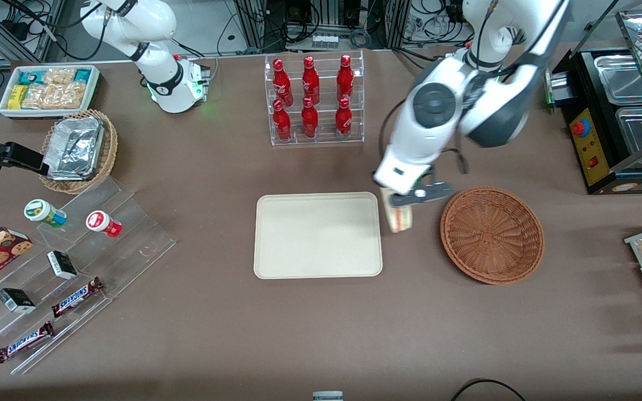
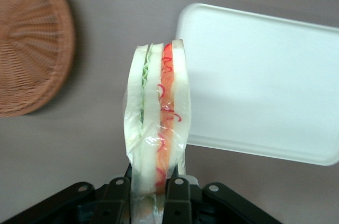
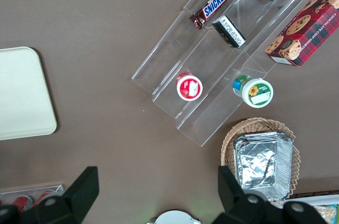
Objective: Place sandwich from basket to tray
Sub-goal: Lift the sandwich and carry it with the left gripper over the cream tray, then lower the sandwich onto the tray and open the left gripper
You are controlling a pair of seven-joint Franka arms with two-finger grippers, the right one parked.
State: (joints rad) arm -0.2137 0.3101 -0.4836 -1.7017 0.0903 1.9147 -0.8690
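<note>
My left gripper (image 1: 400, 204) is shut on the clear-wrapped sandwich (image 1: 399, 216) and holds it above the table, between the reddish-brown wicker basket (image 1: 491, 234) and the cream tray (image 1: 317, 234), close to the tray's edge. In the left wrist view the sandwich (image 2: 158, 123) stands clamped between the two black fingers (image 2: 177, 198), its red, orange and green filling stripes facing the camera. The basket (image 2: 26, 44) holds nothing and the tray (image 2: 259, 78) is bare.
A clear rack of red bottles (image 1: 312, 100) stands farther from the front camera than the tray. A stepped acrylic display (image 1: 70, 267) with snacks, a tan basket of foil containers (image 1: 78, 150) and a white snack bin (image 1: 49, 89) lie toward the parked arm's end. A black food warmer (image 1: 616, 117) stands at the working arm's end.
</note>
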